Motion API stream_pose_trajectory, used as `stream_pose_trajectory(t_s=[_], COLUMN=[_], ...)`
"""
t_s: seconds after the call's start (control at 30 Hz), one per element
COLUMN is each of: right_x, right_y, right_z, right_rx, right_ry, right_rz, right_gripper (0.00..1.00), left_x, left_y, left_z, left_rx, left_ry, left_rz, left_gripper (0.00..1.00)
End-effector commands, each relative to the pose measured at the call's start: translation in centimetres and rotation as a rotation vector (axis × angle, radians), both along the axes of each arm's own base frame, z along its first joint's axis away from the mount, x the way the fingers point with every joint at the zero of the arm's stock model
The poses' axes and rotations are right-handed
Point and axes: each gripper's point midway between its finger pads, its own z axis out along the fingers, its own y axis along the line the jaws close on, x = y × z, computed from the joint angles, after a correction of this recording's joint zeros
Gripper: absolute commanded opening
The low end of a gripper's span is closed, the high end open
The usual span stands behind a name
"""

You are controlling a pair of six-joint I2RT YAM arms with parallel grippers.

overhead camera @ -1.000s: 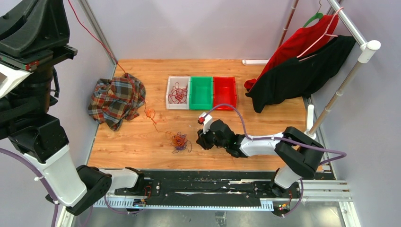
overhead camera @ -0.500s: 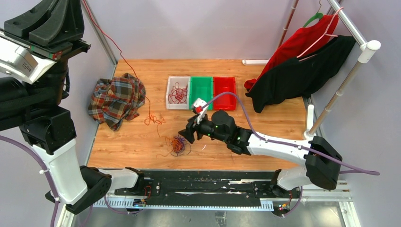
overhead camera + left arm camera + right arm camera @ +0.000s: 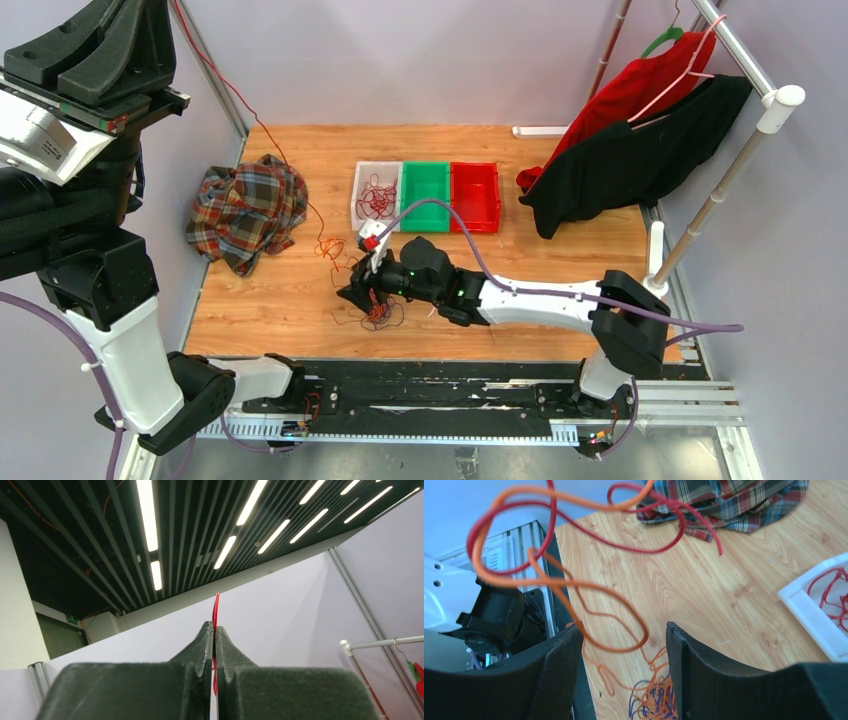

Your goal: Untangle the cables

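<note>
- Now, my left gripper (image 3: 215, 630) is clenched on a red cable (image 3: 216, 607) and sits high at the upper left, its fingers outside the overhead view. The strand slopes down past the plaid shirt (image 3: 247, 212) towards the table (image 3: 290, 150).
- My right gripper (image 3: 623, 632) is spread wide and grasps nothing. It hovers well above the tangle (image 3: 377, 308) of orange and purple cables, left of centre and low in the overhead view.
- In the right wrist view an orange loop (image 3: 574, 582) and red loops hang across the upper left, above the fingers. The knot itself lies at the bottom centre, beyond the fingertips.
- I judge the step is to pin the knot so that the raised red strand can draw free.
- To do it well, I would lower past the hanging loops and close on the orange and purple body, not on the red.
- I would close slowly, since wires this thin could slip out between the pads.
- The left pull should be gentle, or the whole clump may lift with it.
- The strand could also snag on the shirt, so I would watch that. The white bin (image 3: 357, 195), above centre, already holds red cables.
</note>
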Motion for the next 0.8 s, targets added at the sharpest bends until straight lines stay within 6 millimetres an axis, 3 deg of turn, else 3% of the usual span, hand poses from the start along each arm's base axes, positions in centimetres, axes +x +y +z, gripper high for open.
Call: stream_pose_trajectory(t_s=[0.0, 0.2, 0.3, 0.43, 0.57, 0.77], right_x=[0.7, 0.5, -0.1, -0.5, -1.2, -0.4], right_y=[2.1, 3.5, 3.6, 2.2, 0.5, 1.9], right_z=[3.4, 3.4, 3.1, 2.3, 3.5, 4.3], right_rx=[0.104, 0.128, 0.136, 0.123, 0.153, 0.172], right_ry=[-0.043, -0.016, 0.005, 0.011, -0.002, -0.008], right_rz=[-0.016, 0.014, 0.036, 0.029, 0.03, 0.021], right_gripper=[0.6, 0.5, 0.55, 0.63, 0.7, 0.67], left_x=[-0.5, -0.5, -0.3, -0.2, -0.1, 0.1], left_y=[0.1, 0.1, 0.1, 0.0, 0.0, -0.1], left_z=[0.3, 0.3, 0.1, -0.2, -0.4, -0.3], left_rx=[-0.001, 0.001, 0.012, 0.027, 0.039, 0.031], left_ry=[-0.014, -0.019, -0.012, -0.012, -0.011, -0.007], left_rz=[-0.005, 0.005, 0.011, 0.022, 0.032, 0.022], left_gripper=[0.0, 0.0, 0.0, 0.0, 0.0, 0.0])
